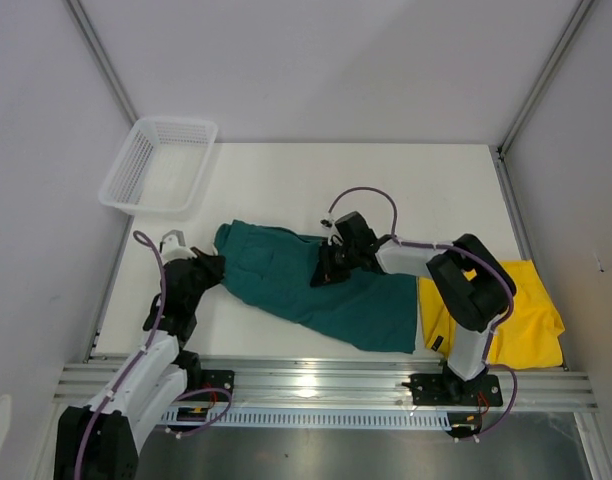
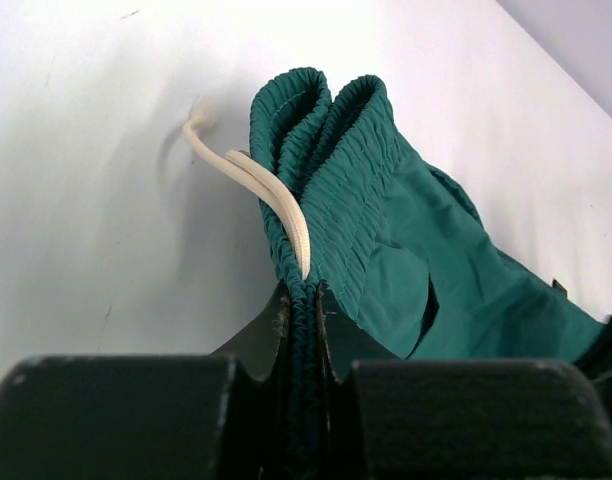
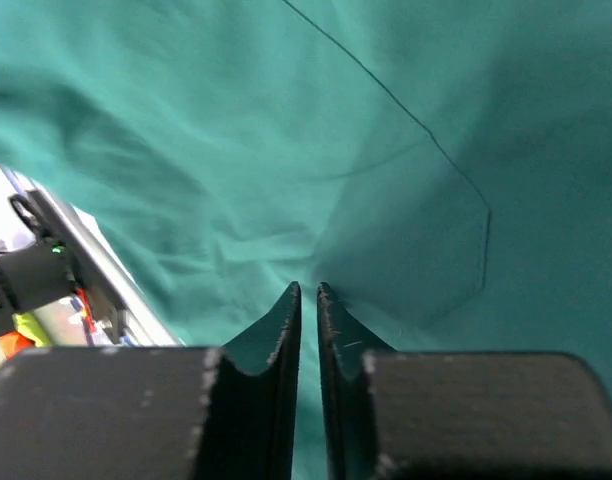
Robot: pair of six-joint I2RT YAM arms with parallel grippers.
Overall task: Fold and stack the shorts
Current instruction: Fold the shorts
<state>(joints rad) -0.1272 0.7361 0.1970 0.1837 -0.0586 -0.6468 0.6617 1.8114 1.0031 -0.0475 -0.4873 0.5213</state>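
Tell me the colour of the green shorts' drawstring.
Pale cream. The drawstring of the green shorts shows best in the left wrist view.

The table bears teal shorts, yellow shorts, basket.

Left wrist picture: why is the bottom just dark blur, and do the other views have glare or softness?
Left wrist view: those blurred dark blocks belong to the left gripper, too close to focus; the teal shorts and drawstring beyond are sharp. Top view: light glares off the metal rail. Right wrist view: right gripper blurred likewise, fabric partly in shadow.
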